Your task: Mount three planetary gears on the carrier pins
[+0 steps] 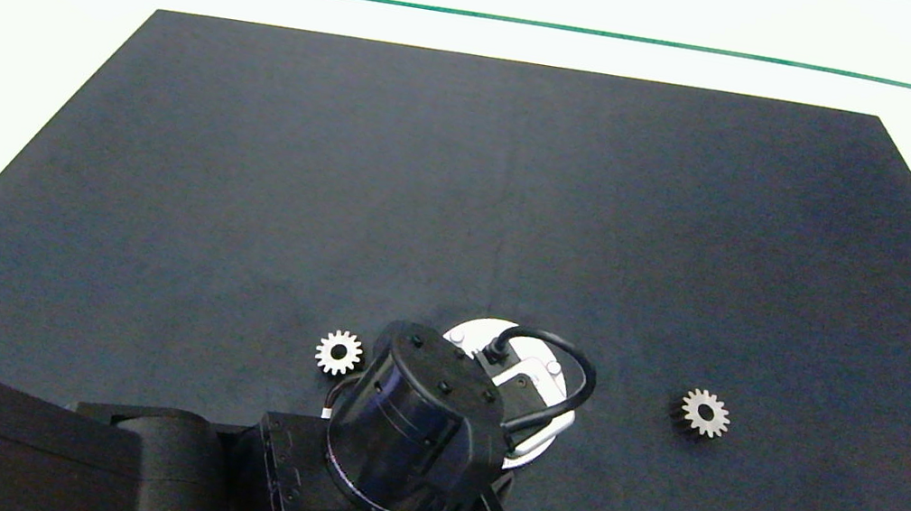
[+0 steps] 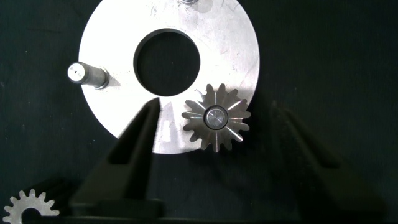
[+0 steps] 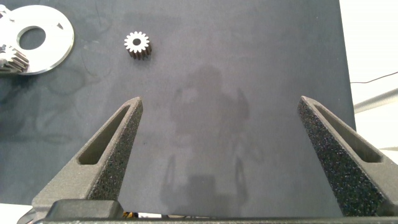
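my left gripper [image 2: 214, 152] wide open over white disc [image 2: 112, 43]; one gear [image 2: 216, 118] seated on pin | two gears [image 1: 338, 353] [image 1: 705, 414] loose on mat [image 1: 464, 202] | my right gripper [image 3: 217, 155] wide open, empty

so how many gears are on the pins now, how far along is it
One gear sits on a pin of the white disc, between the open left gripper fingers. Two remain loose on the mat: one left of the disc, one right. Right gripper idle, open.

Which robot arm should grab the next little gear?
Probably left. The left gripper hangs open over the white disc, one gear already on a pin, and a loose gear lies right beside it. The right gripper is off to the side.
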`<move>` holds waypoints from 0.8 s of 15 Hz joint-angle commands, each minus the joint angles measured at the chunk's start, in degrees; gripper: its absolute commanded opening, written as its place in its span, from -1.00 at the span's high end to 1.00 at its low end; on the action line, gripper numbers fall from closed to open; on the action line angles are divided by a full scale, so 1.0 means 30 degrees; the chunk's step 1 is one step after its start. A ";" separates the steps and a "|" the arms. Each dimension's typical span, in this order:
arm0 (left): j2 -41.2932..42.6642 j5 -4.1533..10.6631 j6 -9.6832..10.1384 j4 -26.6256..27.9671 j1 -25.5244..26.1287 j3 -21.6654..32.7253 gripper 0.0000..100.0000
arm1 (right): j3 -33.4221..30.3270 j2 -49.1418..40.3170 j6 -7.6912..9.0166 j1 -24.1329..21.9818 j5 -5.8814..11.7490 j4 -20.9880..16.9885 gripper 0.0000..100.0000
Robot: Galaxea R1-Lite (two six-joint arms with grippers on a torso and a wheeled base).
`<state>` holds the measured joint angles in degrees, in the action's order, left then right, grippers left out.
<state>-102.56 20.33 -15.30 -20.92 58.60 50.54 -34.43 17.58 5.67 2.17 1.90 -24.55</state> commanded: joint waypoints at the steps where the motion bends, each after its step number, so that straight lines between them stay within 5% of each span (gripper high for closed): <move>1: 0.1198 0.0019 -0.0115 0.0176 0.0242 0.0321 -1.00 | 0.0020 0.0029 0.0015 0.0038 0.0011 -0.0048 -1.00; 6: 0.4450 0.0019 -0.0232 0.5362 -0.0871 0.1990 -1.00 | -0.0009 0.0058 0.0044 0.0038 -0.0019 0.0010 -1.00; 12: 0.5124 -0.1270 -0.0525 0.5303 -0.4885 0.1199 -1.00 | -0.0185 -0.0117 0.0044 0.0009 -0.0019 -0.0019 -1.00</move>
<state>-87.81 16.51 -16.79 -4.77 45.59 54.32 -34.89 17.38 5.71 2.26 1.87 -24.53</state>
